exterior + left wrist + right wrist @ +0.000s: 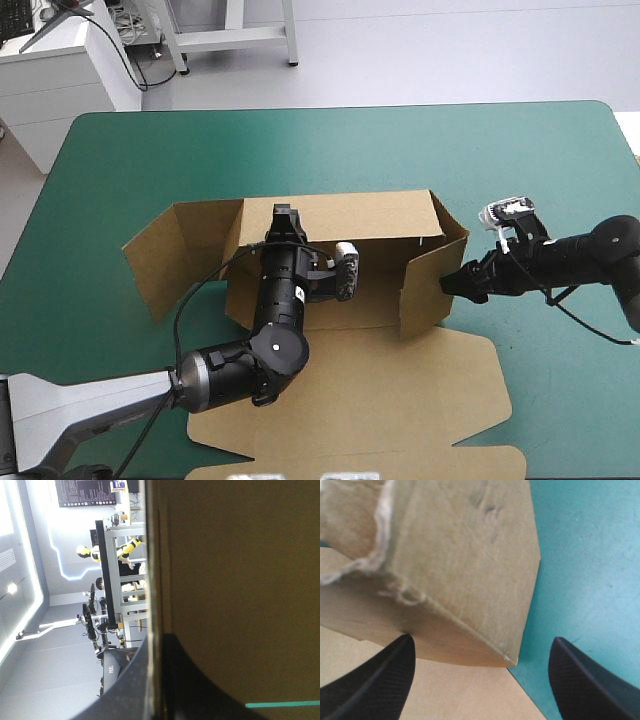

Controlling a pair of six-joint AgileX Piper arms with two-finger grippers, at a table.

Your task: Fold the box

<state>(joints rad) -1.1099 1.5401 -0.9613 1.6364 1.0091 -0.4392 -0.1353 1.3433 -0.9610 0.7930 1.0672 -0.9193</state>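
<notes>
Teal-green cover (520, 160) lies smooth over the whole table, its far edge curving in at both corners. Beyond that edge the high view shows pale grey floor (420, 50) and a white cabinet (50, 75) off the far left corner.

At the middle of the table sits the box (350, 215), a brown sheet partly raised. Its back wall (380, 212) stands upright, a left flap (165, 255) splays outward toward the table's left side, and a right wall (425, 290) stands at an angle by the far right corner of the tray. The lid (380, 400) lies flat on the cover, reaching to the near edge.

From the near left, the left arm reaches over the lid into the tray, with the left gripper (283, 215) up at the back wall. In its wrist view the 2 black fingers are all but pressed together, with the edge of the brown board (240, 580) running up between them: the left gripper (156, 645) pinches the box there. A thin strip of teal-green (280, 704) shows beside the board.

On the other side, the right gripper (455, 282) comes in tilted downward just outside the right wall. Its wrist view shows the 2 fingers spread wide apart (482, 639), with a lower corner of the box (470, 555) ahead of the gap between them and bare cover (585, 555) beside it. Whether a fingertip touches the board cannot be told.
</notes>
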